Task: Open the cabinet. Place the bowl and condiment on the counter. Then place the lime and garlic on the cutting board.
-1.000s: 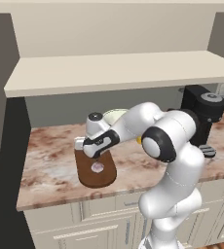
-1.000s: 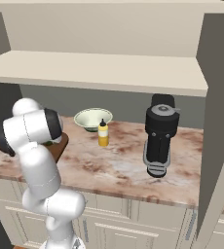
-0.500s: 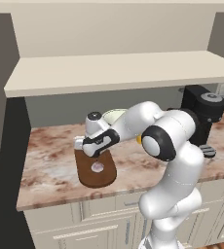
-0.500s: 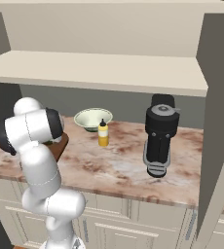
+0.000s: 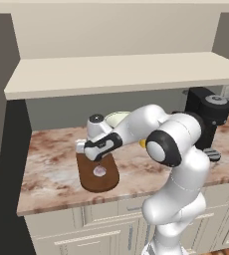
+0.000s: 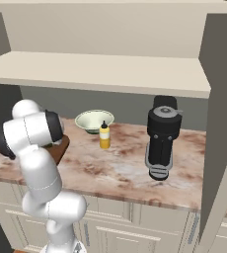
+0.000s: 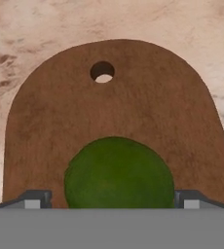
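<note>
Marble bench (image 5: 57, 164) — gripper (image 7: 112, 197) just spread wide, lime (image 7: 119, 172) released onto cutting board (image 7: 148, 107) beside garlic (image 5: 99, 171).

Marble counter (image 6: 120, 170) carries cutting board (image 5: 97, 174), bowl (image 6: 94, 120), condiment (image 6: 104, 136), black appliance (image 6: 161, 143).

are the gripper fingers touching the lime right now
Only the right one. In the hand view the lime lies on the cutting board, and brown board shows between the fruit and only the left fingertip of the open gripper.
</note>
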Motion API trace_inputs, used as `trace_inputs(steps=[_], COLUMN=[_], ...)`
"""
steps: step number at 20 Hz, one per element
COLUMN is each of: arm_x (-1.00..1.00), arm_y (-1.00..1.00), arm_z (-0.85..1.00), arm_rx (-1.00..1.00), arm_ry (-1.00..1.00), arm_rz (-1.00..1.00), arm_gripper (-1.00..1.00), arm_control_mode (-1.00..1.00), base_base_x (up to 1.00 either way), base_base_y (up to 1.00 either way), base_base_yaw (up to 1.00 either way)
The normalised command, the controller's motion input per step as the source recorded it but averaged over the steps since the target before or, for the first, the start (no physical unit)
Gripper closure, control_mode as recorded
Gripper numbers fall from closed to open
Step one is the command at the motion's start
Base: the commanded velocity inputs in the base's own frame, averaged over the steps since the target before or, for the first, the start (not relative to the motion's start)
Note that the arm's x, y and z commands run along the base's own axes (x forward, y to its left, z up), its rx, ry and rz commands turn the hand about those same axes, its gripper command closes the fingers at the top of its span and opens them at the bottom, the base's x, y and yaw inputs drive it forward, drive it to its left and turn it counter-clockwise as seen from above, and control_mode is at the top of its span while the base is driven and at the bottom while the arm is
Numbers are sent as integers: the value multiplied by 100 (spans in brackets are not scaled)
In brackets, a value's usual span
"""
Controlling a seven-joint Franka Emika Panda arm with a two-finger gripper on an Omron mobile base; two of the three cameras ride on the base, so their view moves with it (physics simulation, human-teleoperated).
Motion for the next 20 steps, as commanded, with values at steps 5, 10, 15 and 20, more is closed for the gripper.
trace_inputs(steps=[5,10,15,20], arm_x=[-3,-5,-8,-11], arm_y=[0,0,0,0], arm_z=[18,17,16,14], arm_rx=[0,0,0,0], arm_ry=[0,0,0,0], arm_rz=[0,0,0,0], arm_gripper=[-100,-100,-100,-100], arm_control_mode=[-100,-100,-100,-100], base_base_x=[0,0,0,0], base_base_y=[0,0,0,0], base_base_yaw=[0,0,0,0])
